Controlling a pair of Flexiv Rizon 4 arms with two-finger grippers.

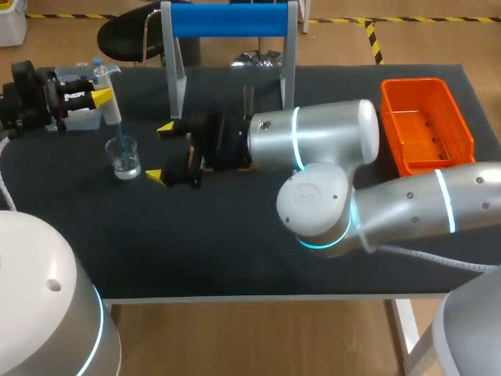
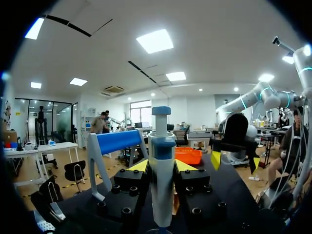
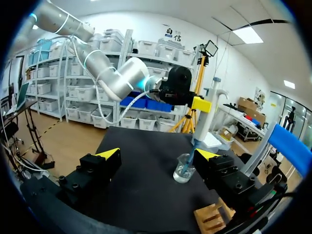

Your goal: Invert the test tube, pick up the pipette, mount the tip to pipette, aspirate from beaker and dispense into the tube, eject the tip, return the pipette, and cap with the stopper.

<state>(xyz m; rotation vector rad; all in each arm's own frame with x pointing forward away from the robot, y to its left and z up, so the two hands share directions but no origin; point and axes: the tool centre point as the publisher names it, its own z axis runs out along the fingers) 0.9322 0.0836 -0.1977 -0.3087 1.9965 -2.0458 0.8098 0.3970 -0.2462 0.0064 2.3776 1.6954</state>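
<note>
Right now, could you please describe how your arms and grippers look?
The left arm and right arm are rounded silver-grey tubes with glowing cyan joint rings and pale cables. The left gripper and right gripper are black bolted blocks with yellow tips.

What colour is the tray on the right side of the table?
The tray is orange; the head view shows it best.
</note>
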